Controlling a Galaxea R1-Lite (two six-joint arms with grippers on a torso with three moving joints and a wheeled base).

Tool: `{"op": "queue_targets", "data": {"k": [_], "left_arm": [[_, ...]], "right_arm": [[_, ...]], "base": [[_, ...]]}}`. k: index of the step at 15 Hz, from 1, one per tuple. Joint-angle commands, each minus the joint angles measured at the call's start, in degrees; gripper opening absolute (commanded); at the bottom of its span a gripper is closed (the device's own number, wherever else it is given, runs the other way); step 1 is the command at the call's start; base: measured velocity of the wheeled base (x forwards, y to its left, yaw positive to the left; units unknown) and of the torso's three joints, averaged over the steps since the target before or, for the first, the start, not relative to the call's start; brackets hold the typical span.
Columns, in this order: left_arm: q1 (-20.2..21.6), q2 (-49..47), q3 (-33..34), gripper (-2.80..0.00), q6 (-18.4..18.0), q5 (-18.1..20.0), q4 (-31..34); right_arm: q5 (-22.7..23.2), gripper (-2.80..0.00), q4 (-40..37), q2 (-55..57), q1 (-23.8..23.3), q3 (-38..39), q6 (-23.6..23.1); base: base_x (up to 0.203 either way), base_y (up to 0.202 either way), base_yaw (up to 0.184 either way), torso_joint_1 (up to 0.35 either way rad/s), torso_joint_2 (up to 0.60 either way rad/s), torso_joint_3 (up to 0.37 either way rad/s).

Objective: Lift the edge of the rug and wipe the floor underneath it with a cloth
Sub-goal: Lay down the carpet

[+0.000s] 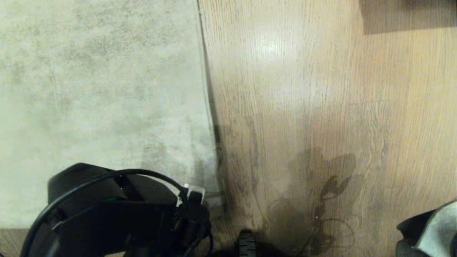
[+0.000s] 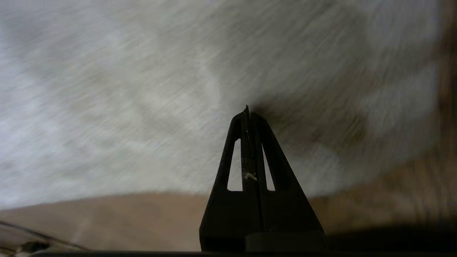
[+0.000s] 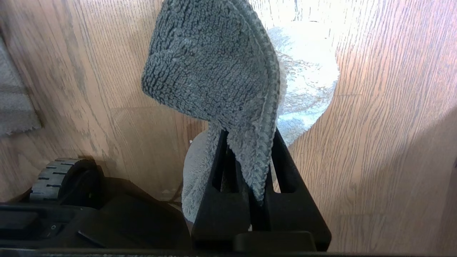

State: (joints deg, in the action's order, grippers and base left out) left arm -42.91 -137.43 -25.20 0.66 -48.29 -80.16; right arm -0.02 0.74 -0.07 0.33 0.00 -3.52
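The pale mottled rug (image 1: pixel 89 89) lies flat on the left, and the rug edge (image 1: pixel 210 117) runs straight away from me down to a corner near my base. To its right is the wood-grain floor (image 1: pixel 321 89). My left arm (image 1: pixel 107 214) hangs over the rug's near part. In the left wrist view the left gripper (image 2: pixel 247 111) is shut and empty, pointing at the rug (image 2: pixel 107 89) close to its border. My right gripper (image 3: pixel 249 134) is shut on the cloth (image 3: pixel 210 64), dark grey with a pale side, which shows at the lower right (image 1: pixel 441 225).
My base's black body and a ribbed wheel (image 3: pixel 50 175) sit just left of the right gripper. A wheel (image 1: pixel 246 242) also shows by the rug corner. A dark shadowed patch (image 1: pixel 407 16) lies at the far right. Arm shadows fall across the floor.
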Motion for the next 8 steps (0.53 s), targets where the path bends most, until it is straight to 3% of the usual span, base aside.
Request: {"op": "queue_targets", "data": {"k": [1, 6, 8], "left_arm": [[0.9, -4.7, -8.3, -2.80, 0.0, 0.4, 2.9], [2.6, -9.5, -25.6, -2.80, -2.6, 1.0, 4.8], [3.1, -9.8, -29.2, -2.80, -4.6, 2.2, 4.1]], "right_arm": [[0.0, -2.80, 0.0, 0.1, 0.0, 0.0, 0.0], [0.0, -2.80, 0.0, 0.1, 0.0, 0.0, -0.1], [0.0, -2.80, 0.0, 0.1, 0.0, 0.0, -0.1]], "base": [[0.000, 0.000, 0.000, 0.000, 0.00, 0.000], [0.000, 0.000, 0.000, 0.000, 0.00, 0.000], [0.000, 0.000, 0.000, 0.000, 0.00, 0.000]]}}
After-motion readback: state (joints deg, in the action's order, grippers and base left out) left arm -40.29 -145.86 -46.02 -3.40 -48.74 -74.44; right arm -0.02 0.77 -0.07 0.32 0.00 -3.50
